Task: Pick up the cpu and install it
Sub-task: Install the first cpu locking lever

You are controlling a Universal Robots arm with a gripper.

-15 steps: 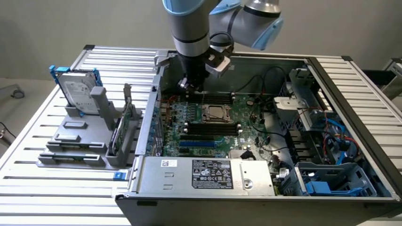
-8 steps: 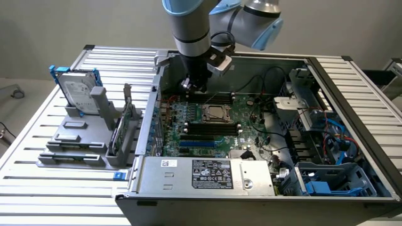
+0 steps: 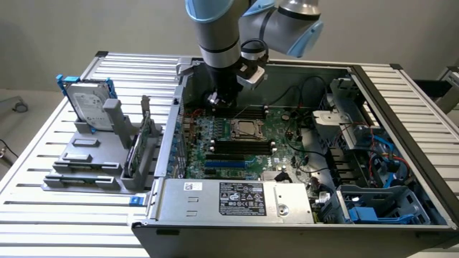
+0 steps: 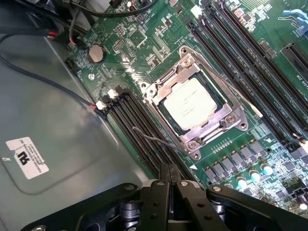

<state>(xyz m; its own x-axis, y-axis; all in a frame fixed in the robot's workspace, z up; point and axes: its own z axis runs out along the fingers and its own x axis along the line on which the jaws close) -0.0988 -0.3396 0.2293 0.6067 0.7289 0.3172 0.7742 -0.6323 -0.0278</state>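
The cpu (image 4: 188, 103) lies seated within the metal-framed socket (image 4: 230, 119) on the motherboard (image 4: 144, 43). The end effector (image 4: 169, 169), fully closed and holding nothing, hangs over the memory slots (image 4: 139, 125) near the socket.

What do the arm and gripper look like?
The arm is a silver-grey tube with light blue joint caps and a black wrist section. The gripper is black, with flat linked bars joined by silver screws.

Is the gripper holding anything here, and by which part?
Nothing is held: the black fingers of the gripper are shut together, empty. The small square silvery-grey cpu lies in the metal-framed socket.
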